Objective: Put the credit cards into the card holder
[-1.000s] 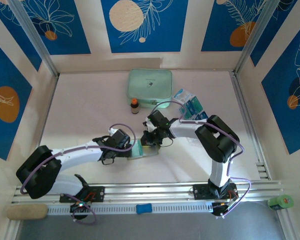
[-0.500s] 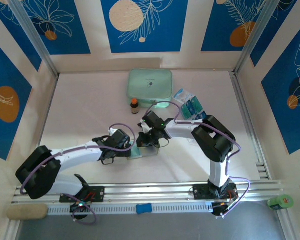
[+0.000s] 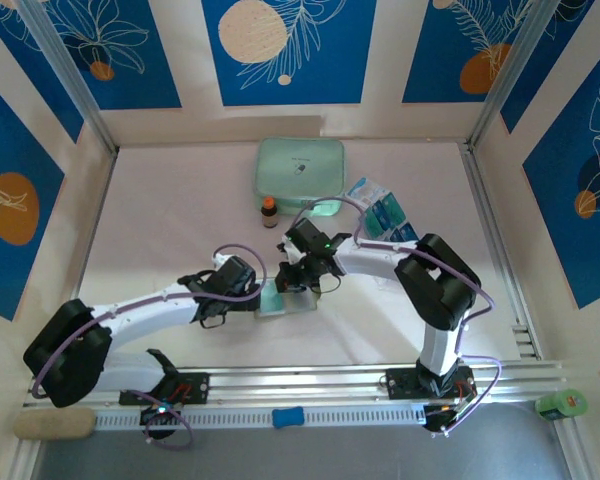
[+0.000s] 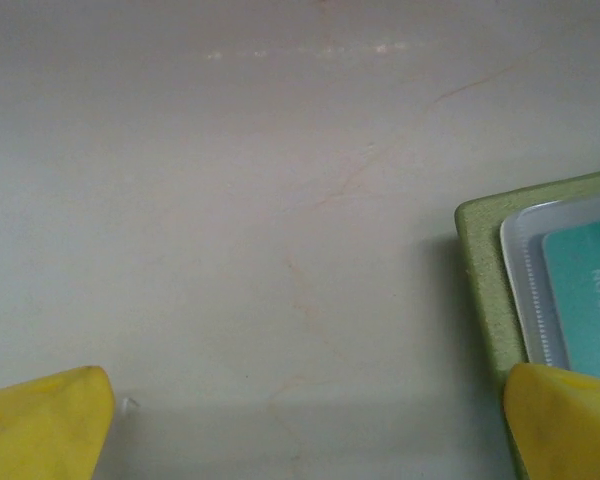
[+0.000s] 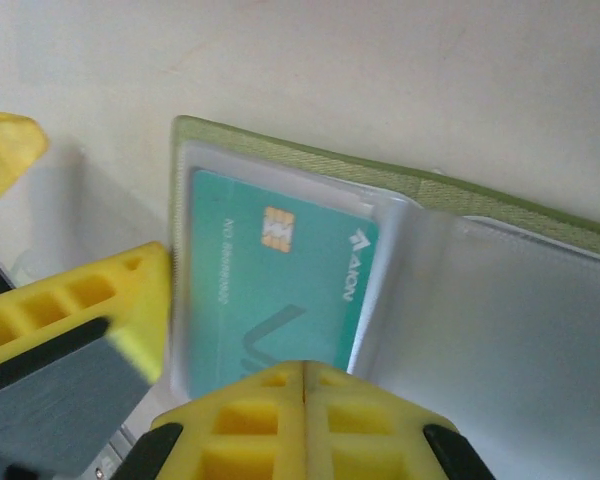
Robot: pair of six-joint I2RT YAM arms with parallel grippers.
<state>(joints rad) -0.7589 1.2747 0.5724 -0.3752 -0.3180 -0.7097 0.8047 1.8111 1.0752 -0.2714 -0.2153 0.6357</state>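
Since a second ago the right gripper [image 3: 293, 278] has barely moved, over the holder [image 3: 295, 303] lying open just below centre of the top view. Its jaws are pressed together above a teal card [image 5: 280, 285] tucked in the clear pocket [image 5: 460, 300]. Left gripper [image 4: 300, 430] stands wide apart, one fingertip at the holder's edge

— From the left wrist, the olive-green fabric card holder [image 4: 483, 290] is running off the frame at three o'clock, taking the teal plastic credit card [image 4: 585, 300] along.

— And from the right wrist, the right gripper [image 5: 302, 395] is covering that card's edge at six o'clock.

— From above, the label on the small brown bottle [image 3: 269, 212] is showing too small to read.
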